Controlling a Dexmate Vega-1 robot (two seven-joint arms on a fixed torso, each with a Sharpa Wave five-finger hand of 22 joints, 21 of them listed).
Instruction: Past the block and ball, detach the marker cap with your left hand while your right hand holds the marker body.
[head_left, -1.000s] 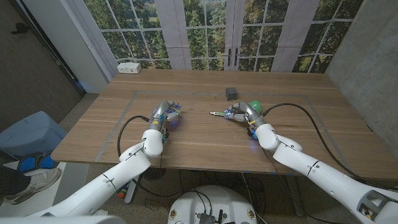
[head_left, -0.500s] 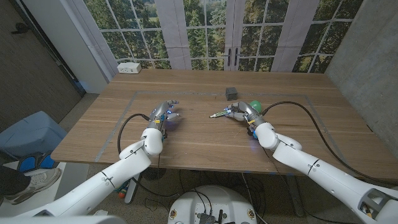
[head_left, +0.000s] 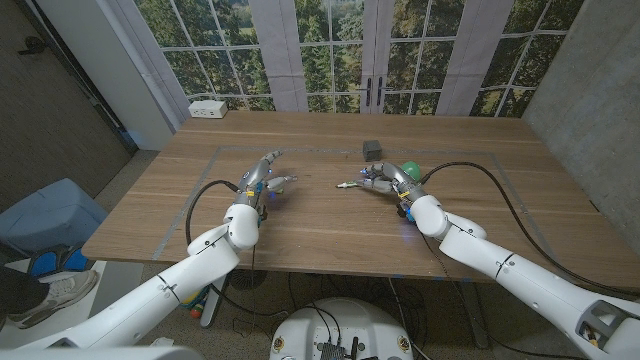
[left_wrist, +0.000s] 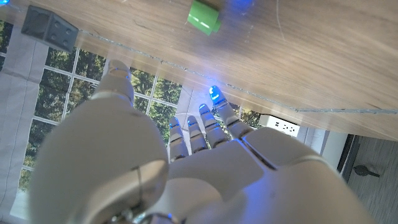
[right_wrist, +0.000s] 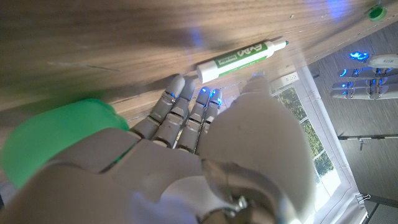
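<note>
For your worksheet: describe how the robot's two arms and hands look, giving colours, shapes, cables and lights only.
Both arms are glossy white, rounded segments. A black cable loops out beside each forearm. The left hand and right hand have white palms and grey, metallic jointed fingers, with small blue lights glowing at the fingers.

A wooden table (head_left: 330, 215) fills the middle of the head view, with a thin taped rectangle (head_left: 215, 160) marked on its top. At its upper left corner sits a white power strip (head_left: 208, 108). Behind the table, across the top, tall paned windows (head_left: 330, 50) look onto trees. At lower left — a blue bin (head_left: 45, 215) and a person's shoe (head_left: 50, 295).
</note>
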